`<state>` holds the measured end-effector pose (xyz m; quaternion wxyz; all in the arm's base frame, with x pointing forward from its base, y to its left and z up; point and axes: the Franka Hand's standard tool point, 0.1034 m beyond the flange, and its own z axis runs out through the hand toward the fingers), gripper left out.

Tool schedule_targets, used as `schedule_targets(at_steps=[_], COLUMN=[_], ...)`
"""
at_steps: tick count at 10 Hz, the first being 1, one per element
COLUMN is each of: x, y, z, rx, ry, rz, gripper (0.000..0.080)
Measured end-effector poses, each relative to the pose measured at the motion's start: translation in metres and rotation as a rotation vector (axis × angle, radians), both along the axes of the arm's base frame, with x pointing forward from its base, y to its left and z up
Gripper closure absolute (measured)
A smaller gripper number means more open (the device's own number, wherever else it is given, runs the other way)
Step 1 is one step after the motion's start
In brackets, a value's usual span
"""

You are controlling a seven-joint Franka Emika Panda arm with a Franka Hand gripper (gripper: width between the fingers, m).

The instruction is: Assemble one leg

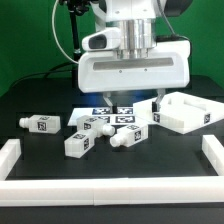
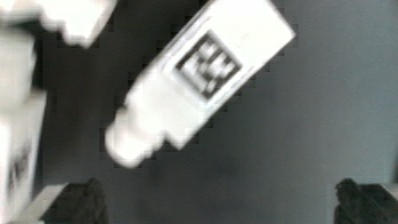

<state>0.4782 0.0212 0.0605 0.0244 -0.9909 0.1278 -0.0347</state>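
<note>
I see the hand [image 2: 222, 205] opened wide: its two dark fingertips [image 2: 80, 200] stand far apart, with nothing between them. In the wrist view, one leg [image 2: 196, 75] lies on the dark bench [image 2: 302, 140], apart from the fingertips. Its square black-and-white tag [image 2: 214, 62] faces the camera, and I can read no letters on it. In the exterior view, the loose legs [image 1: 80, 143] lie on the bench just before the marker board [image 1: 103, 108], and the white tray panel [image 1: 188, 112] lies beside this board.
</note>
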Motion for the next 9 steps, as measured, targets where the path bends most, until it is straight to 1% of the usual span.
schedule_targets(at_steps=[1,2,4,6,7,9], x=[-0.002,0.001,0.0,-0.001,-0.007,-0.022], y=[0.002,-0.008,-0.003,-0.004,-0.004,-0.008], z=[-0.005,-0.007,-0.007,-0.009,-0.016,-0.04], rx=[0.03,0.052,0.051,0.052,0.071,0.082], ry=[0.02,0.019,0.02,0.024,0.054,0.106], rz=[-0.123,-0.161,-0.147,-0.159,-0.35,-0.447], gripper=[0.015,0.015,0.015,0.015,0.015,0.015])
